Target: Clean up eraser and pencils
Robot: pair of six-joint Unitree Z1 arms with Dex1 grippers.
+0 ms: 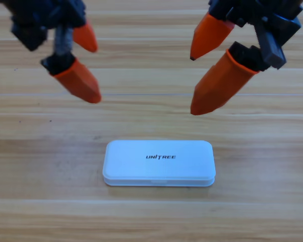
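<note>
The white case (159,163) lies closed on the wooden table, low in the middle, its lid showing black lettering. The eraser, the black marker and the green-and-white stick are out of view. My left gripper (94,74) hangs at the upper left, open, its two orange jaws spread and holding nothing. At the upper right, my right gripper (194,84) is also open and empty. Both grippers stay well above and behind the case, apart from it.
Bare wooden planks (40,151) run across the whole picture around the case. No other objects show.
</note>
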